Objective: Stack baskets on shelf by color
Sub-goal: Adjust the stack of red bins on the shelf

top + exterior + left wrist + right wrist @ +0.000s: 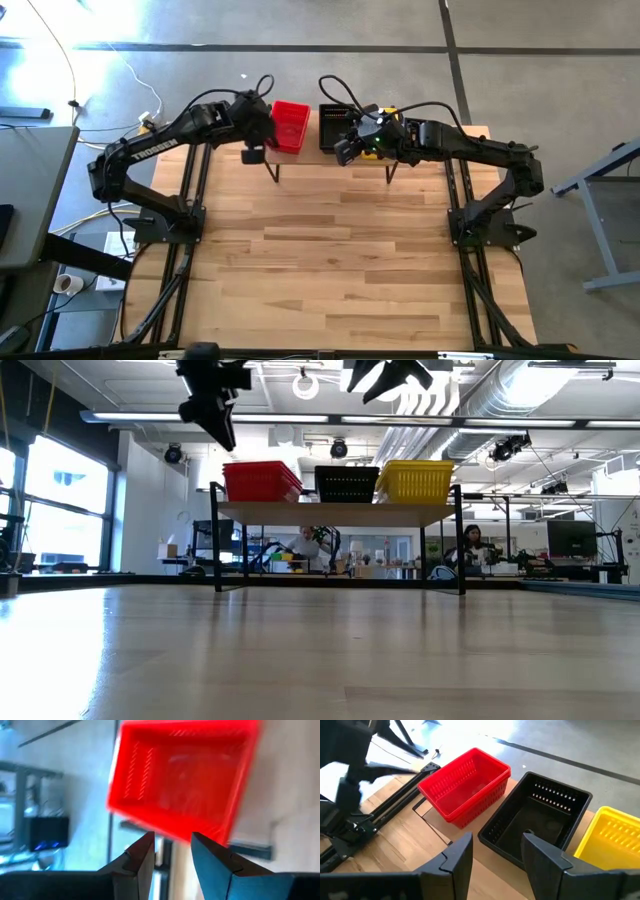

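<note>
Three basket stacks stand side by side on the shelf [340, 512] at the table's far edge: red baskets [290, 126] on the left, black baskets [336, 125] in the middle, yellow baskets [413, 480] on the right. The stacks rest by their bottoms on the plank. My left gripper [172, 851] is open and hangs above the red stack's [185, 775] left near side, touching nothing. My right gripper [497, 852] is open above the shelf, over the near side of the black stack [540, 820], and holds nothing.
The wooden tabletop [330, 260] spreads wide on the near side of the shelf. The shelf's thin black legs [217, 545] stand at its corners. Both arm bases [160, 225] sit at the table's left and right edges. People sit at desks far behind [470, 545].
</note>
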{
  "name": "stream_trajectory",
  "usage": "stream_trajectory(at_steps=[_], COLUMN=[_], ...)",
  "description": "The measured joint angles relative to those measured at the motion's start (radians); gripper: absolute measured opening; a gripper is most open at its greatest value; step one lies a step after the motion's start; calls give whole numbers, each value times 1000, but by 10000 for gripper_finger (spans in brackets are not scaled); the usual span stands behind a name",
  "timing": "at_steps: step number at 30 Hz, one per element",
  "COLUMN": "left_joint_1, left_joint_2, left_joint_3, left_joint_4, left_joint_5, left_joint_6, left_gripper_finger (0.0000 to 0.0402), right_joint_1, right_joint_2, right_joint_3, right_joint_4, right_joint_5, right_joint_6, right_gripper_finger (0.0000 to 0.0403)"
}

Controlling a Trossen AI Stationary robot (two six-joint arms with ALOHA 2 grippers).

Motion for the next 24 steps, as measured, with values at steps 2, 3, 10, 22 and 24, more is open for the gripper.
stream_trajectory(at_steps=[2, 3, 10, 22, 24], left_joint_1=[17, 26, 85, 93, 93], left_joint_2=[0, 1, 2, 84, 88], left_joint_3=[0, 0, 0, -1, -1], left_joint_4=[-5, -10, -35, -72, -69], left_joint_5=[-28, -33, -20, 19, 29], left_joint_6=[9, 9, -49, -141, -144], left_gripper_finger=[118, 117, 117, 117, 117], right_joint_1=[1, 1, 1, 1, 1], right_joint_2=[0, 0, 0, 0, 0], right_joint_3=[0, 0, 0, 0, 0], right_joint_4=[0, 0, 0, -1, -1], right_joint_5=[-8, -13, -26, -29, -29], right_joint_6=[4, 4, 3, -16, -18], right_gripper_finger=[151, 151, 151, 151, 151])
